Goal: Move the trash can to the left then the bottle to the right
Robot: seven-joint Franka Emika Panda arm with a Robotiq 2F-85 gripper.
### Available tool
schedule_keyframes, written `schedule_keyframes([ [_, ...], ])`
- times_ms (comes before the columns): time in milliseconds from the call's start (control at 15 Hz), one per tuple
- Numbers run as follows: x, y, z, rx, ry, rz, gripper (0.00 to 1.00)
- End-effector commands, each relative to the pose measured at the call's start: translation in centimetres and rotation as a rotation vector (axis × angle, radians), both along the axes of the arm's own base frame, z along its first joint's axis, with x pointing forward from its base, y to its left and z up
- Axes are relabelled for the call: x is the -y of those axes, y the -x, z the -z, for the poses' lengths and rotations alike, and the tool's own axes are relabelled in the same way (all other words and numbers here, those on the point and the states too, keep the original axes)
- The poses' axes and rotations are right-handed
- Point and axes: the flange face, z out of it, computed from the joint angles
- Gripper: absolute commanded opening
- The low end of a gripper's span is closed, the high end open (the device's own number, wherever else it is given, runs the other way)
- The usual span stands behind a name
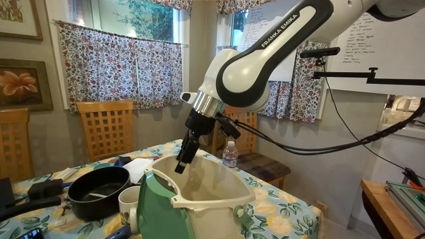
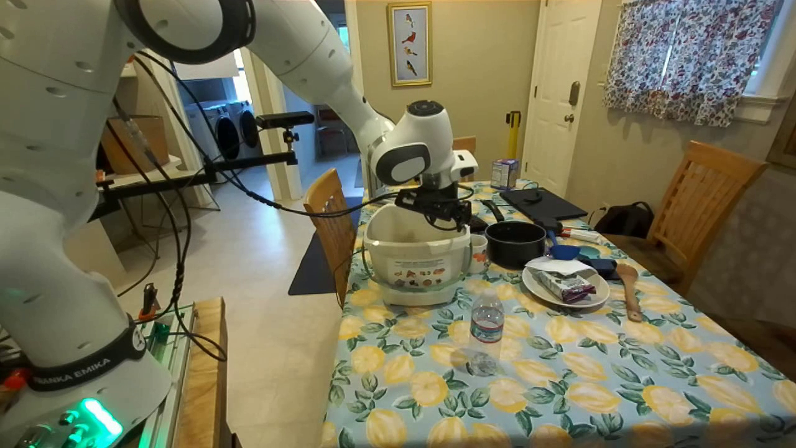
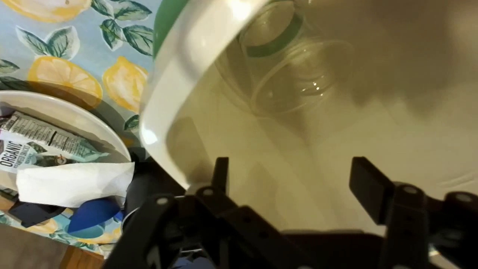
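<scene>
Jaws wide apart, empty, over cream bin [image 2: 418, 262] | clear cup [image 3: 275, 48] inside | mug [image 1: 128, 201] between bin and round black pan [image 1: 97, 209]

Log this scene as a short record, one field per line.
trash can: upright on the lemon-print tablecloth
contents: clear plastic, exact shape unclear
bottle: upright, capped, apart from the trash can
tool: open, apparently over the trash can's opening
held: nothing visible
neighbours: white mug beside the trash can, black pan beside the mug
plate: holds snack packet and white paper
</scene>
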Motion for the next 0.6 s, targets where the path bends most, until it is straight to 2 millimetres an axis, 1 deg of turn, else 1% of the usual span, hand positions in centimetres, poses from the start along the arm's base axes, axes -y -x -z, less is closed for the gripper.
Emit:
schedule_keyframes([
  [0, -0.9, 1.8, -3.6, 0.015, -0.019, 0.068, 1.0],
  [267, -0.6, 3.5, -7.6, 0.049, -0.032, 0.18, 1.0],
  [400, 0.0, 4.7, -9.0, 0.039, -0.021, 0.226, 1.0],
  [533, 0.4, 6.0, -9.9, 0.021, -0.007, 0.253, 1.0],
])
